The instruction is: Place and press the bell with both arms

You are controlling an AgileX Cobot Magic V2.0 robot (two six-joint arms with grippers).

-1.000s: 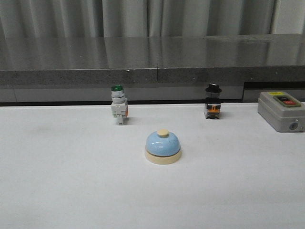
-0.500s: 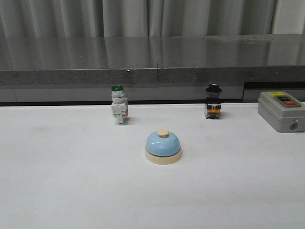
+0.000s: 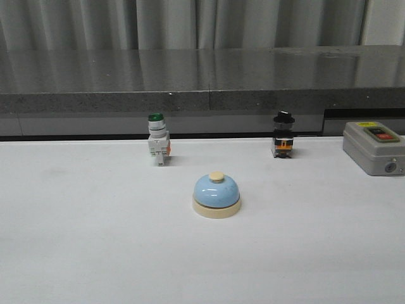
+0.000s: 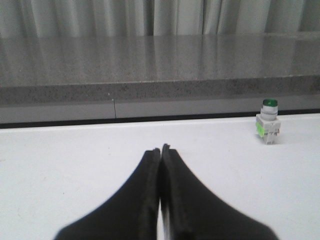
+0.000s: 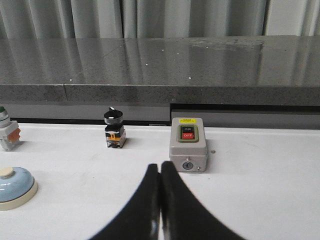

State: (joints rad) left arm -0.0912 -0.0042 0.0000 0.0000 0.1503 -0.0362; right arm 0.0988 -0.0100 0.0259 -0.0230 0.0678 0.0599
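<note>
Glossy domed bell (image 3: 216, 194) sits on matte table (image 3: 95, 240); both black tapered tools (image 4: 160, 152) (image 5: 159, 167) clenched empty.

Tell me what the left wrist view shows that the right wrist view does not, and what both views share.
Only the left wrist view shows the left gripper, its black fingers pressed shut with nothing between them.

Only the right wrist view shows the right gripper, also shut and empty, the light-blue domed bell with cream base, the black-capped switch and the grey control box with green and red buttons.

Both show the green-capped white push-button switch (cut off at the edge in the right wrist view), the white table and the grey stone ledge.
</note>
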